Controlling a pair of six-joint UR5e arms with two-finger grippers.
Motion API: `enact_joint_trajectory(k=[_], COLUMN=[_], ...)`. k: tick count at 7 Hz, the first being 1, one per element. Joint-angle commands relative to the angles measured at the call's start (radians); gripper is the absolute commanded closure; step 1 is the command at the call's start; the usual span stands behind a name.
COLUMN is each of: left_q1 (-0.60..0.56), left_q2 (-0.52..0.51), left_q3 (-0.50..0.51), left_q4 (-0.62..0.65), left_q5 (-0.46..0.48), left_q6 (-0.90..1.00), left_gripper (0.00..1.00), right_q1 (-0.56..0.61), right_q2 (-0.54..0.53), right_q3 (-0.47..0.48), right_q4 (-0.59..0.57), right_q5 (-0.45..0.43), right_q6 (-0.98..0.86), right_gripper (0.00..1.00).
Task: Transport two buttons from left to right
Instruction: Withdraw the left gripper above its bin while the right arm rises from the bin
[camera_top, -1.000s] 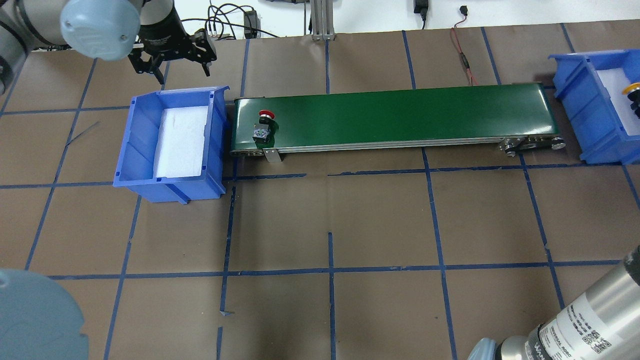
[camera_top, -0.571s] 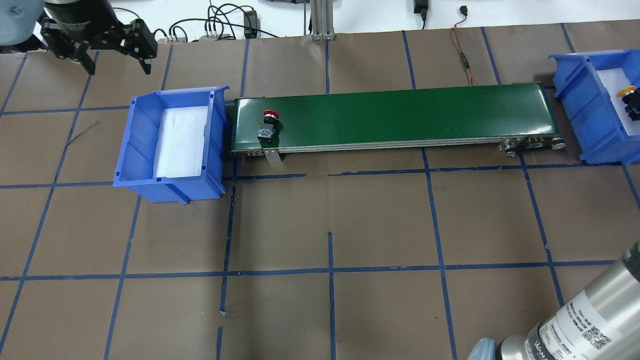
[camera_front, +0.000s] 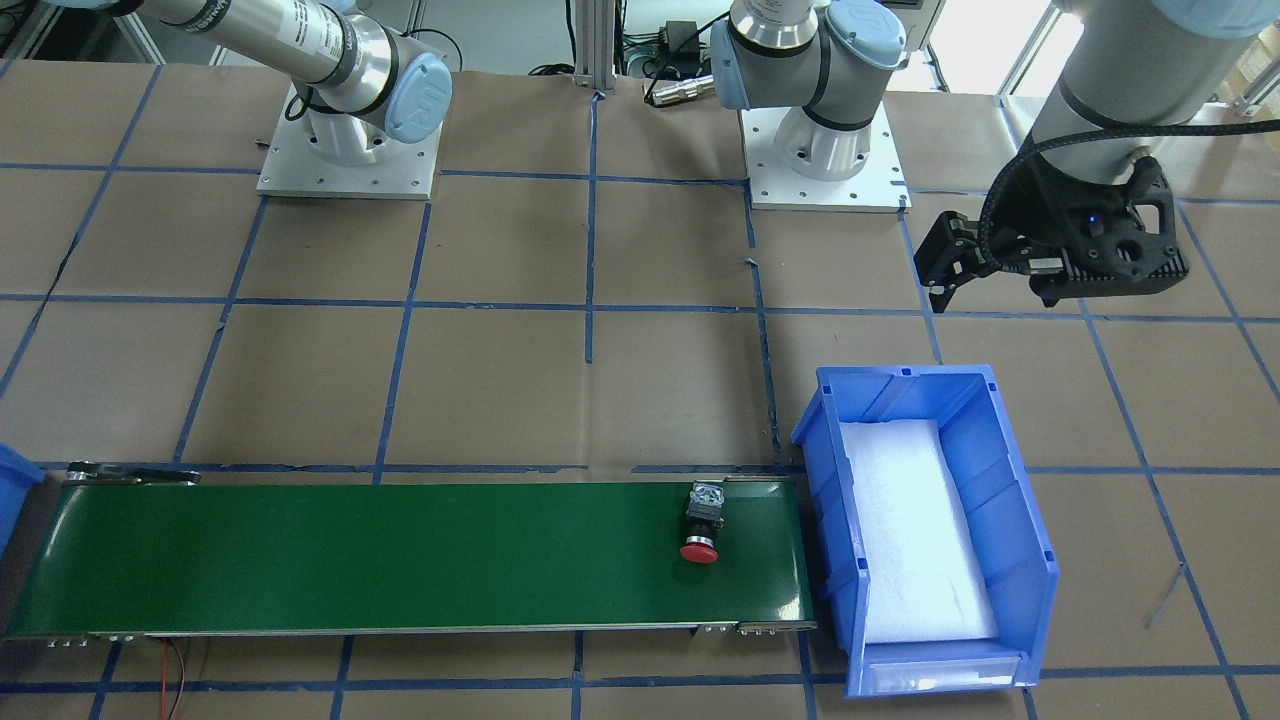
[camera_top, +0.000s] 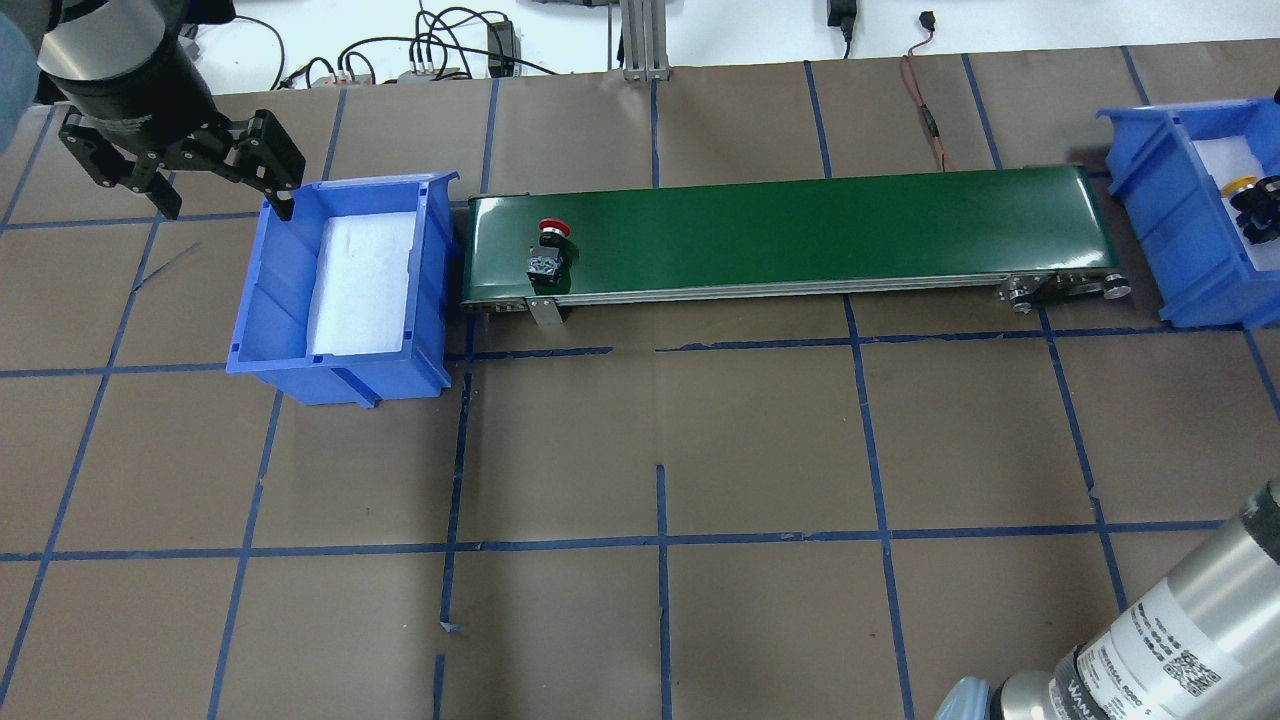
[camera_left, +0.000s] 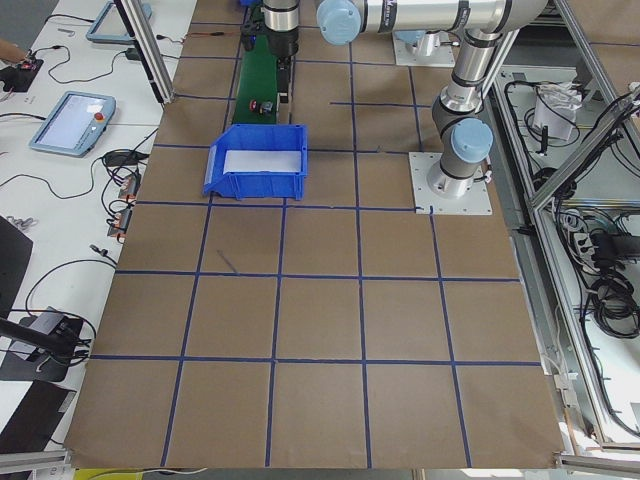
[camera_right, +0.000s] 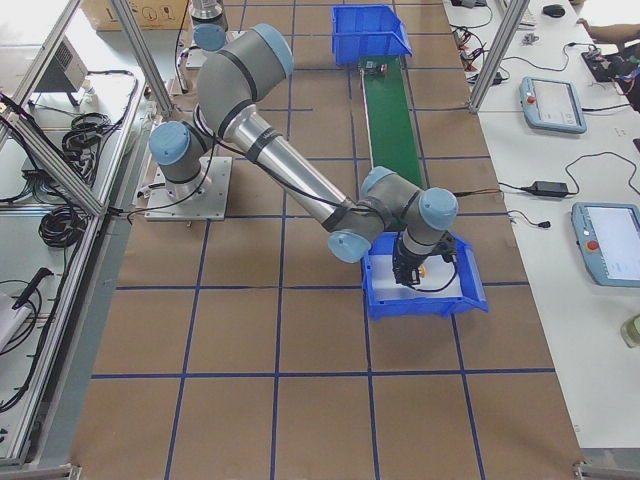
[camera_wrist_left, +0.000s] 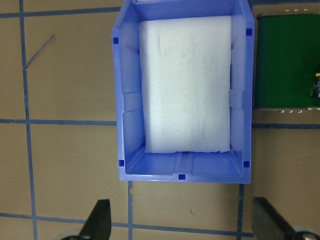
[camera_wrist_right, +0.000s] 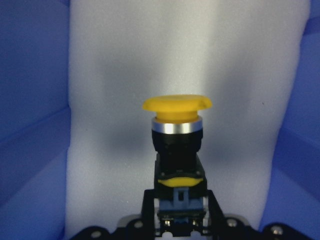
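Note:
The red button (camera_top: 548, 252) lies on its side on the left end of the green conveyor belt (camera_top: 800, 230); it also shows in the front view (camera_front: 701, 527). The yellow button (camera_wrist_right: 177, 135) is held on its side over white foam inside the right blue bin (camera_top: 1150, 200). My right gripper (camera_wrist_right: 180, 210) is shut on its black body. It shows at the overhead view's right edge (camera_top: 1243, 185). My left gripper (camera_top: 225, 200) is open and empty, above the far left corner of the left blue bin (camera_top: 260, 290). Its fingers (camera_wrist_left: 97, 222) frame that bin's end wall.
The left bin (camera_front: 1020, 470) holds only a white foam pad (camera_wrist_left: 185, 85). The belt (camera_front: 350, 560) runs between the two bins. Cables lie along the far table edge (camera_top: 450, 40). A red wire (camera_top: 925, 110) lies behind the belt. Blue tape lines grid the brown table.
My left gripper swung left from behind the left bin, then moved up and toward its far left corner. The red button moved slightly right along the belt. The yellow button shifted slightly down.

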Motion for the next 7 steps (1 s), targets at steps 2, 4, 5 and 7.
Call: enact_joint_trajectory(k=[2, 4, 5, 7], left_q1=[0.005, 0.002, 0.002, 0.002], left_q2=[-0.038, -0.044, -0.046, -0.045], left_q3=[-0.033, -0.036, -0.034, -0.011], left_q4=[0.013, 0.018, 0.033, 0.039], left_q5=[-0.014, -0.041, -0.054, -0.119], left_q6=[0.022, 0.008, 0.005, 0.025], left_gripper=[0.00, 0.00, 0.00, 0.00], right_q1=[0.001, 0.001, -0.001, -0.001], right_q2=[0.004, 0.006, 0.009, -0.010], right_q3=[-0.001, -0.003, -0.011, -0.056], right_q4=[-0.003, -0.007, -0.007, 0.011], right_q5=[0.001, 0.001, 0.001, 0.047], right_q6=[-0.002, -0.003, -0.003, -0.015], right_gripper=[0.54, 0.54, 0.54, 0.54])
